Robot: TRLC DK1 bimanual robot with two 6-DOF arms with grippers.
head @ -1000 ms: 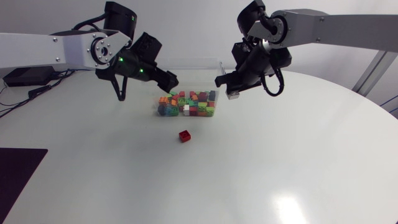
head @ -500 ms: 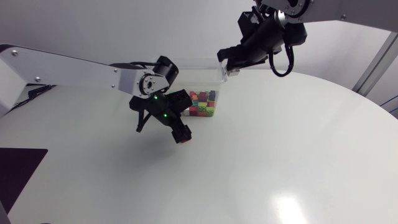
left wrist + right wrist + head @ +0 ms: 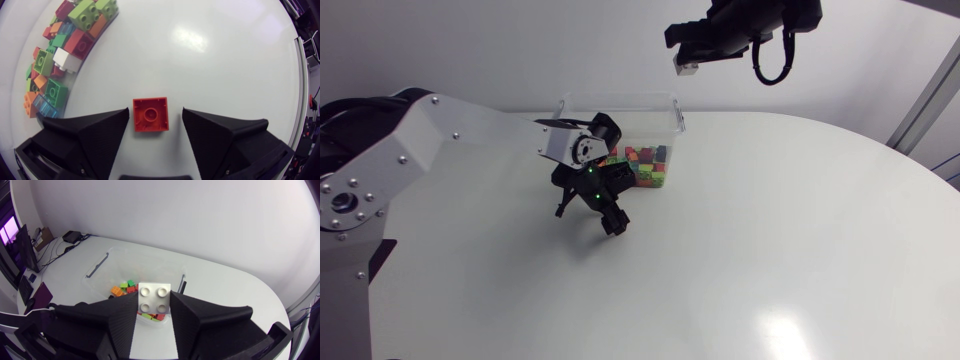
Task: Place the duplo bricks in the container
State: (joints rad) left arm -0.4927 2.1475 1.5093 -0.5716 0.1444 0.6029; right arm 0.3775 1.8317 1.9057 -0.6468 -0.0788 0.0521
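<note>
A red duplo brick (image 3: 150, 114) lies hollow side up on the white table, between the fingers of my left gripper (image 3: 154, 119). A gap shows on each side of it, so the gripper is open. In the head view my left gripper (image 3: 611, 221) is down at the table in front of the clear container (image 3: 620, 98) and covers the red brick. The container holds several coloured bricks (image 3: 638, 166). My right gripper (image 3: 688, 62) hangs high above the container's back right corner, shut on a white brick (image 3: 154, 299). In the right wrist view the container (image 3: 116, 266) lies far below that brick.
The coloured bricks (image 3: 59, 56) in the container show beside my left gripper, a short way from the red brick. My left arm (image 3: 470, 130) crosses the table's left part. The round white table (image 3: 780, 230) stretches wide to the right and front.
My left arm came down from over the container to the red brick, and its fingers have narrowed around it. My right arm rose up and back with the white brick.
</note>
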